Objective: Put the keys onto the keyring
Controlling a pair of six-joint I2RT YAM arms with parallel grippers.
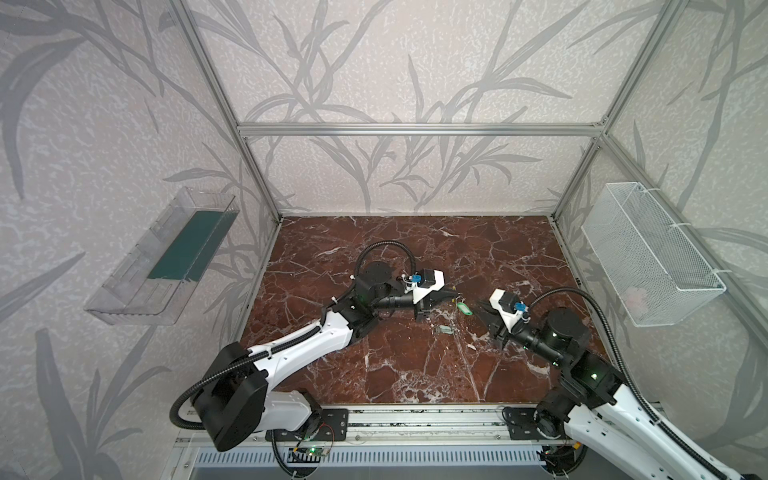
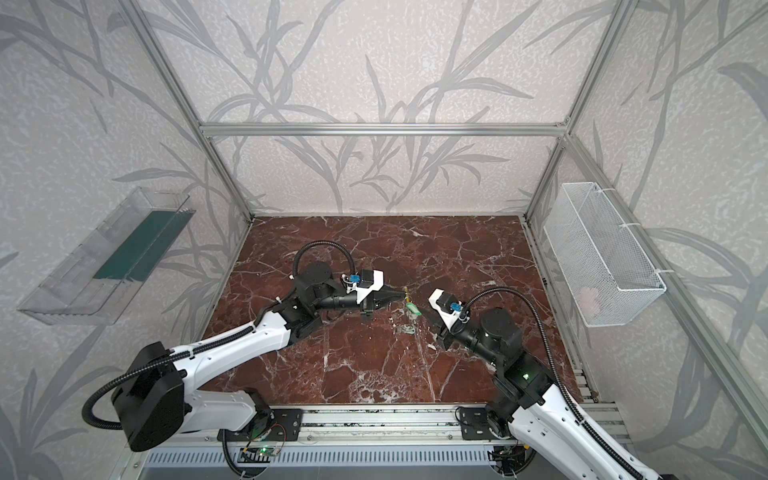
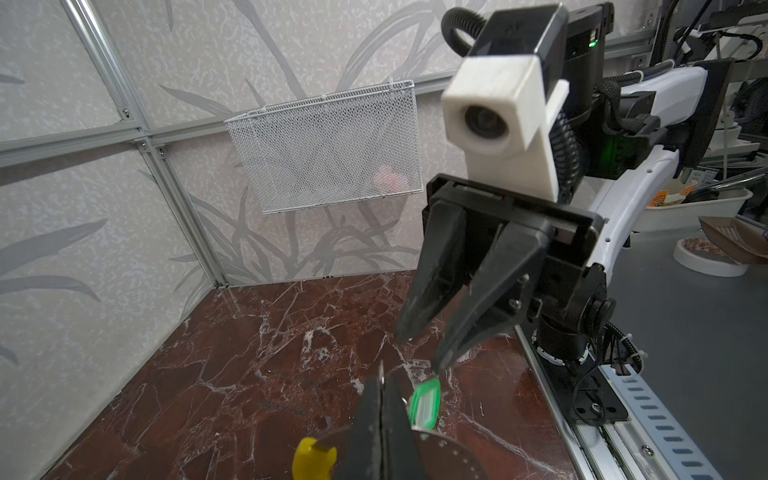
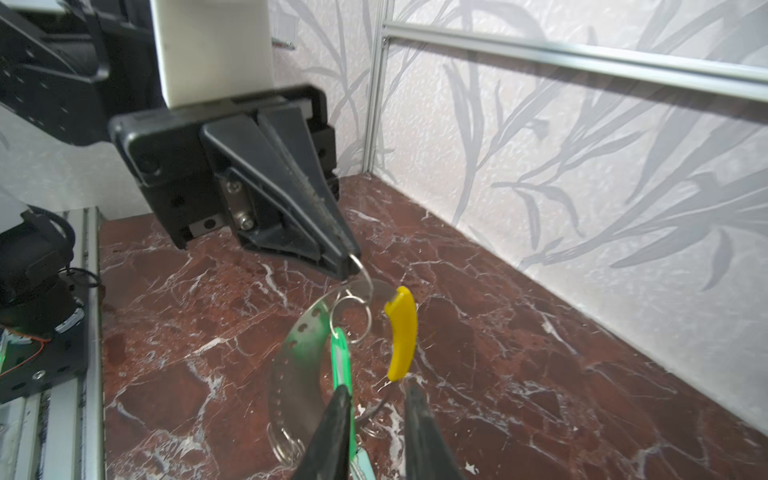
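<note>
Left gripper (image 3: 381, 386), left wrist view: nearest the lens, jaws pressed together; the fingers themselves hide what they pinch.
Keyring (image 3: 455, 451), left wrist view: a stretch of perforated grey band shows on one side of that gripper, and its yellow segment (image 3: 313, 457) on the other.
Green key (image 3: 424, 405), left wrist view: hangs just beside the left gripper, long axis near upright.
Right gripper (image 3: 422, 351), left wrist view: jaws spread, one tip just above the green key; whether it touches cannot be told.
Grip, right wrist view: the left gripper pinches a thin wire loop at the top of the keyring. The hoop hangs roughly upright, band down one side and yellow segment down the other. Whether its lower end touches the desk (image 4: 540, 332) cannot be told.
Green key, right wrist view: its split ring sits on the band near the yellow segment. The tag hangs ring end up, alongside one right gripper finger (image 4: 332, 432); no pinch on it shows.
Second key (image 1: 445, 329), both top views: lies flat on the desk, apart from the keyring, between the two grippers; long axis roughly across the view.
Progress, judged: one key appears threaded; one is left to pick up and thread.
</note>
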